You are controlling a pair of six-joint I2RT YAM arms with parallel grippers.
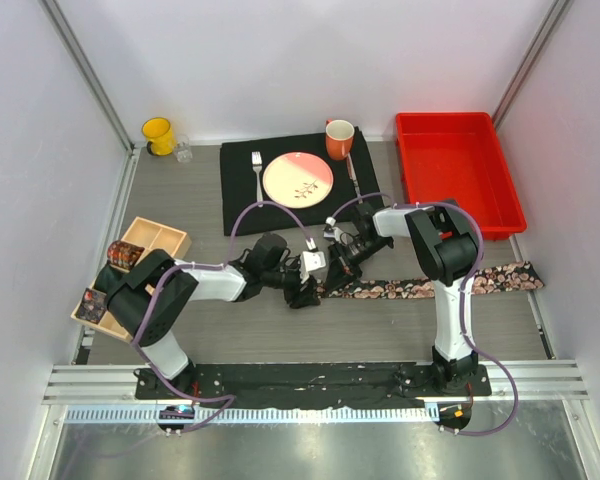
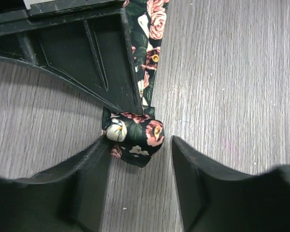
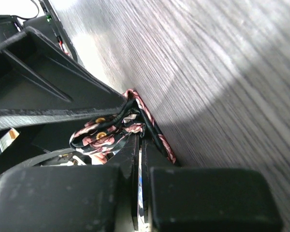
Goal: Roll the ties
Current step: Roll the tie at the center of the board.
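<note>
1. The left gripper [image 2: 140, 140] stands partly open around the coiled end of the floral tie [image 2: 135, 137]. One finger [image 2: 82, 183] touches the coil's side, and the other sits just apart from it.
2. The right gripper [image 3: 139, 141] is closed tight, its tips pinching the fabric at the top of the same coil.
3. The floral tie lies near the middle of the table [image 1: 280, 330]. Its coil is at the 9 o'clock end, and the unrolled strip [image 1: 430, 282] runs flat toward 3 o'clock.
4. A wooden tray [image 1: 165, 237] sits at 9 o'clock. It holds a dark red-brown rolled tie [image 1: 125, 254] in one compartment and a second rolled tie [image 1: 92, 303] at its near corner.
5. A red bin [image 1: 455, 165] stands at 1 o'clock.
6. A black placemat [image 1: 242, 200] at 12 o'clock carries a plate [image 1: 298, 178], a fork [image 1: 257, 172] and an orange mug [image 1: 339, 138].
7. A yellow mug [image 1: 158, 135] stands at 11 o'clock.
</note>
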